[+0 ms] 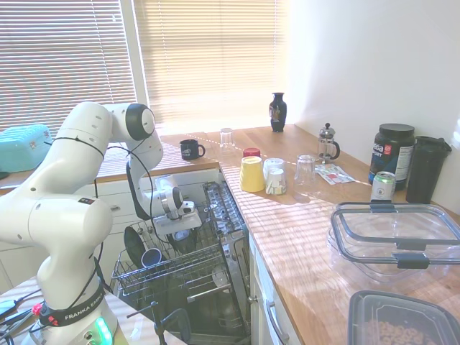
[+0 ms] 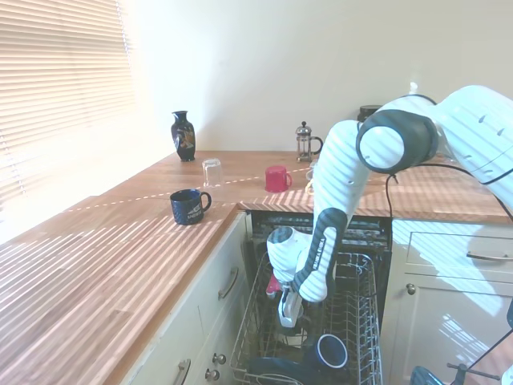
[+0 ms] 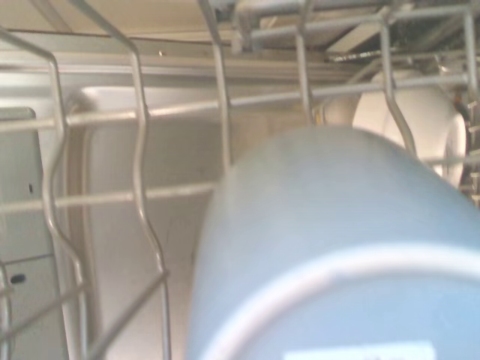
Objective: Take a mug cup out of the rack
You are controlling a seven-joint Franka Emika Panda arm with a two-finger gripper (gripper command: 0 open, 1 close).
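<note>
Mug removal is only partly done. The gripper is low inside the rack, among the prongs, and the mug sits directly under its tip, apparently touching it. The wrist view shows a rounded grey-blue wall very close up with rack wires right behind it, so I judge this to be the same mug, not yet out of the basket. Neither outside view shows the tip clearly enough, so I cannot tell how far the gripper is open or whether it has hold of the mug.

A cup with a blue inside lies in the rack to one side of the gripper, apart from it, and is not the target.

The reach looks finished. Left to do, by my reading, are getting a firm grip, lifting straight up clear of the prongs, and carrying the mug out of the rack.
</note>
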